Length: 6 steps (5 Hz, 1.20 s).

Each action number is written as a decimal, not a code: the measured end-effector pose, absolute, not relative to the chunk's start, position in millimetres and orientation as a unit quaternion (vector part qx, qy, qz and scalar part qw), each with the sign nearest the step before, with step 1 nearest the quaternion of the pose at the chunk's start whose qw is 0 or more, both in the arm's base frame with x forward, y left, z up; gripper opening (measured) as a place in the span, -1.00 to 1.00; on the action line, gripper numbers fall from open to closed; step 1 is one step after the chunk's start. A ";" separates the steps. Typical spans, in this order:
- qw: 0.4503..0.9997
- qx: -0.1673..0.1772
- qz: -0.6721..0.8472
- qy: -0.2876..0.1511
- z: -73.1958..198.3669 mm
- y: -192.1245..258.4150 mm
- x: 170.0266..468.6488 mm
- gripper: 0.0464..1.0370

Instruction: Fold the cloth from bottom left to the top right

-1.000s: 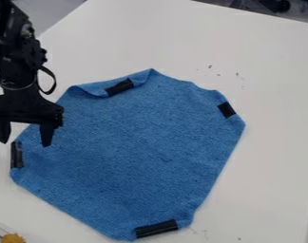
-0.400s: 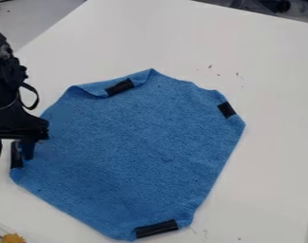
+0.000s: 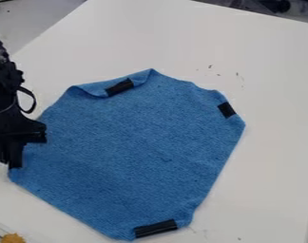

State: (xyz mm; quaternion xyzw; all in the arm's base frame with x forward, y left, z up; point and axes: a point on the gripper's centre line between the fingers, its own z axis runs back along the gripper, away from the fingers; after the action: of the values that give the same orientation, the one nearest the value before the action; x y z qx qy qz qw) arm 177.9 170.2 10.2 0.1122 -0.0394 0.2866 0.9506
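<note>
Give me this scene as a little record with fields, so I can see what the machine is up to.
machine part at work: black gripper, at the cloth's left edge, fingers seemingly pinched on it
cloth: blue, spread out, its upper-left edge curled
dark patches: upper left, right and bottom, near the cloth's edges
surface: white table
bottom left corner: small orange-yellow object
fold across: not yet made

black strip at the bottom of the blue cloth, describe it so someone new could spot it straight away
A blue cloth lies spread on the white table. At its bottom edge lies the black strip, its right end slightly higher in the view. It looks longer than the upper patch and the right patch, both also black.
</note>
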 end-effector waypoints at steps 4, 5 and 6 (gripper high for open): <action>0.950 0.110 0.289 -0.037 12.1 173.0 181.4 0.61; 0.950 0.107 0.291 -0.038 8.4 178.3 181.5 0.84; 0.953 0.106 0.282 -0.041 6.8 181.8 185.1 0.46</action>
State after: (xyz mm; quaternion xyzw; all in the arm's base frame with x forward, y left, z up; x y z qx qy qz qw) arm 185.1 181.8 6.8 0.1056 -0.0408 0.2816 0.9528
